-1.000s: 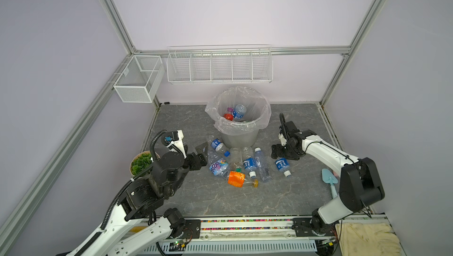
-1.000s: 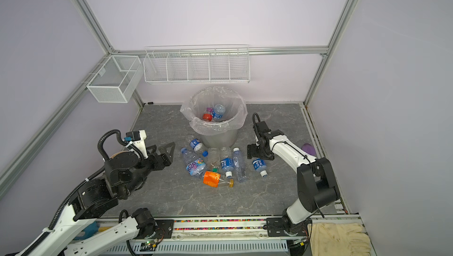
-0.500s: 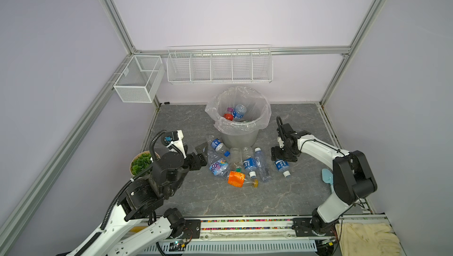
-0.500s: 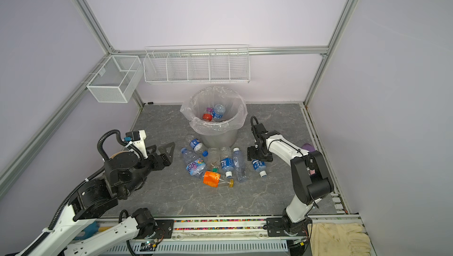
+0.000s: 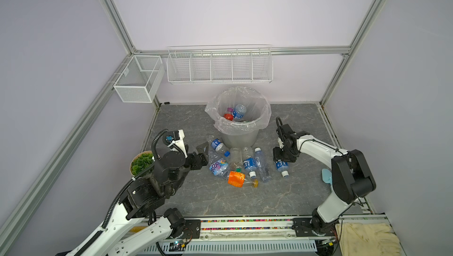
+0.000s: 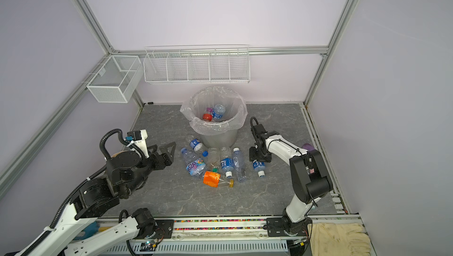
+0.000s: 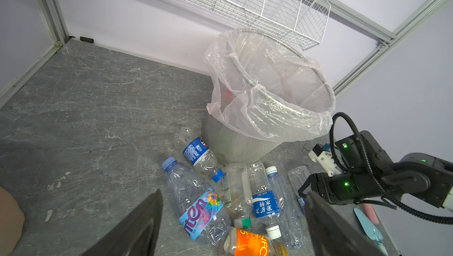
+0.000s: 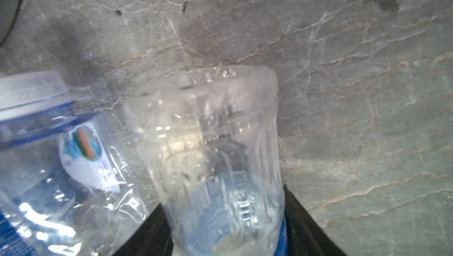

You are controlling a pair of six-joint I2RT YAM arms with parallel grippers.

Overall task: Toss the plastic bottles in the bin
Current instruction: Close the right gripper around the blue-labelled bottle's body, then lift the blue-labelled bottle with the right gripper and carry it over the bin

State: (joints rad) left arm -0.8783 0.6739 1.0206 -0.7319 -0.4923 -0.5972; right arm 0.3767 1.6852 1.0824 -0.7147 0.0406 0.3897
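Note:
Several clear plastic bottles [image 5: 245, 164] [image 6: 220, 162] lie on the grey floor in front of the bin [image 5: 241, 134] [image 6: 220, 137] [image 7: 232, 144]; one has an orange label [image 5: 236, 178]. More bottles [image 5: 239, 112] lie inside the bin. My right gripper [image 5: 282, 161] [image 6: 258, 160] [image 8: 225, 218] is down at the right end of the pile. Its two fingers press both sides of a blue-labelled bottle [image 8: 208, 144] [image 5: 281, 167] that still lies on the floor. My left gripper [image 5: 199, 154] [image 6: 160, 148] [image 7: 232, 205] hangs open and empty left of the pile.
Two white wire baskets [image 5: 219, 67] [image 5: 138, 79] hang on the back and left walls. A potted green plant [image 5: 141, 164] stands beside the left arm. A light blue object [image 5: 327, 175] lies by the right arm, and a cloth [image 5: 365, 238] sits at the front right.
My right gripper has narrowed its jaws onto the blue-labelled bottle, and the right arm's elbow has swung in a little. The left arm has not moved.

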